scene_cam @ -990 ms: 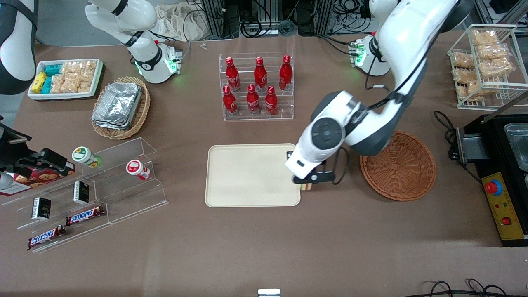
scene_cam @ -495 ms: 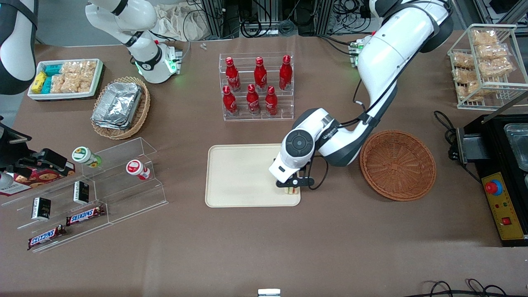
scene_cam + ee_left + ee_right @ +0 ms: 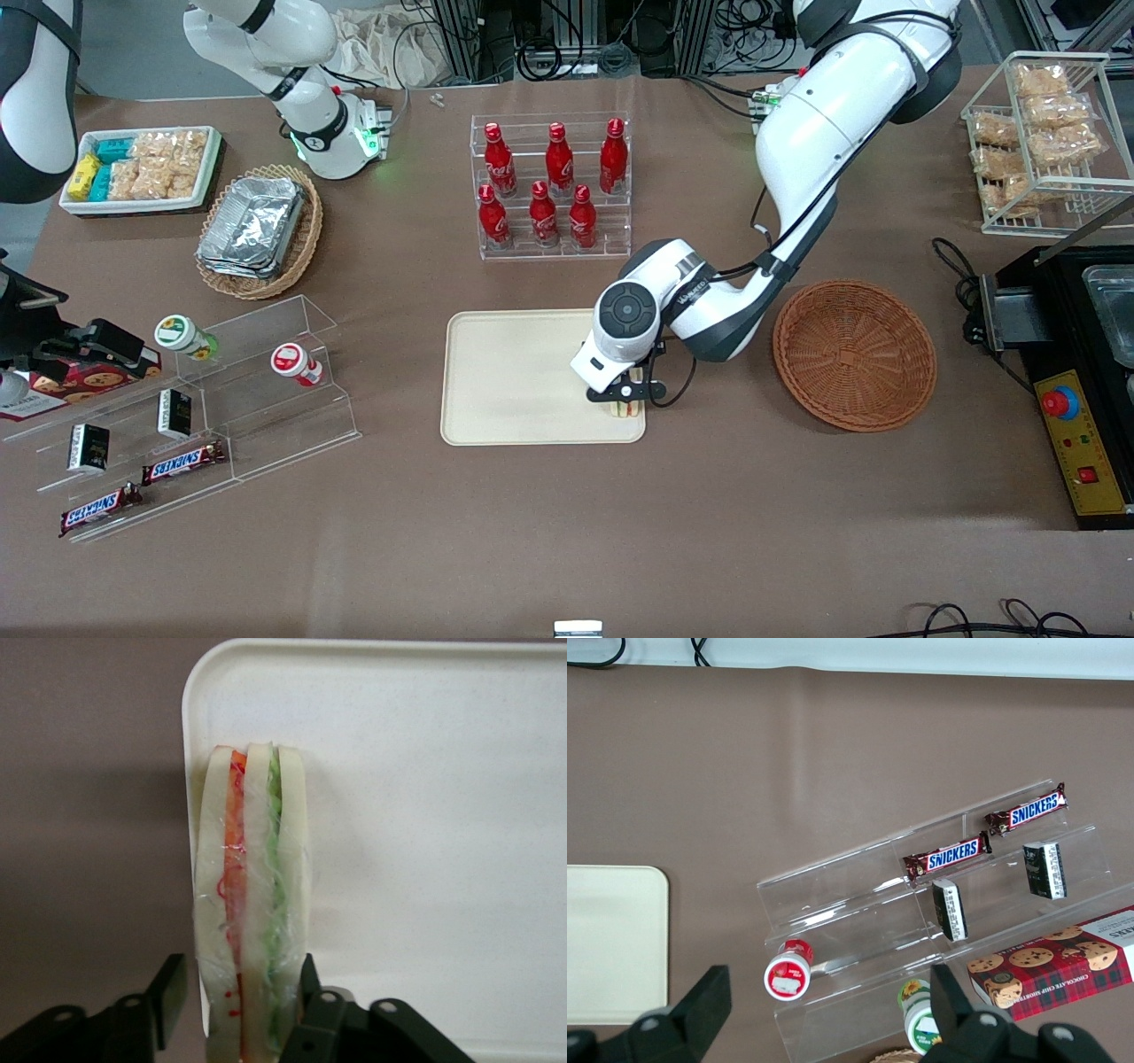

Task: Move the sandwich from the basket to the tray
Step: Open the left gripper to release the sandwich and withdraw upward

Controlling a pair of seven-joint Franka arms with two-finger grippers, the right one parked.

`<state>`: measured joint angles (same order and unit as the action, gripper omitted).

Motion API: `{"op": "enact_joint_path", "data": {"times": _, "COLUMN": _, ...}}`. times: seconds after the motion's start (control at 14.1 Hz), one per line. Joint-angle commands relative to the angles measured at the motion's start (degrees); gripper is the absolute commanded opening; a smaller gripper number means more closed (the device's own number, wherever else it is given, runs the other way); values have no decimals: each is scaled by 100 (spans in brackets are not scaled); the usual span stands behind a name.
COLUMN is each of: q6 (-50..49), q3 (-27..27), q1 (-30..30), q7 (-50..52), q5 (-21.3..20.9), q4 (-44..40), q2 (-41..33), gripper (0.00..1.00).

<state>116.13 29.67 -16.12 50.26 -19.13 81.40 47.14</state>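
Over the tray's (image 3: 523,377) corner nearest the basket (image 3: 855,354), the end effector (image 3: 625,400) hangs low, just above the tray surface. Its two dark fingers (image 3: 168,992) are opening around the sandwich (image 3: 252,904), one beside each outer bread slice. Sandwich stands on edge, three white bread layers with orange-red filling in one gap, green in the other. In the front view the sandwich (image 3: 625,408) peeks out under the wrist, inside the tray rim, close to the edge nearest the front camera. Cannot tell if its bottom touches the tray. Basket sits on the brown worktop (image 3: 567,532) beside the tray, toward the working arm's end, with nothing visible in it. Rack of red bottles (image 3: 551,190) stands farther from the front camera than the tray.
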Motion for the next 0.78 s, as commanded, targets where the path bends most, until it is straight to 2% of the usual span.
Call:
{"op": "enact_joint_path", "data": {"times": 0.0, "q6": -64, "q3": -32, "q1": -58, "q7": 133, "q5": -153, "q4": -186, "q2": -55, "gripper": 100}}
{"op": "enact_joint_path", "data": {"times": 0.21, "q6": -395, "q3": -102, "q1": 108, "q7": 221, "q5": -92, "q4": -195, "q2": -607, "gripper": 100}}
{"op": "enact_joint_path", "data": {"times": 0.35, "q6": -984, "q3": -41, "q1": 633, "q7": 134, "q5": -21, "q4": -116, "q2": -1056, "gripper": 100}}
{"op": "enact_joint_path", "data": {"times": 0.42, "q6": -1196, "q3": 186, "q1": 915, "q7": 125, "q5": -21, "q4": -115, "q2": -1223, "gripper": 100}}
{"op": "enact_joint_path", "data": {"times": 0.71, "q6": -1846, "q3": 100, "q1": 1268, "q7": -795, "q5": 66, "q4": -107, "q2": -1952, "gripper": 100}}
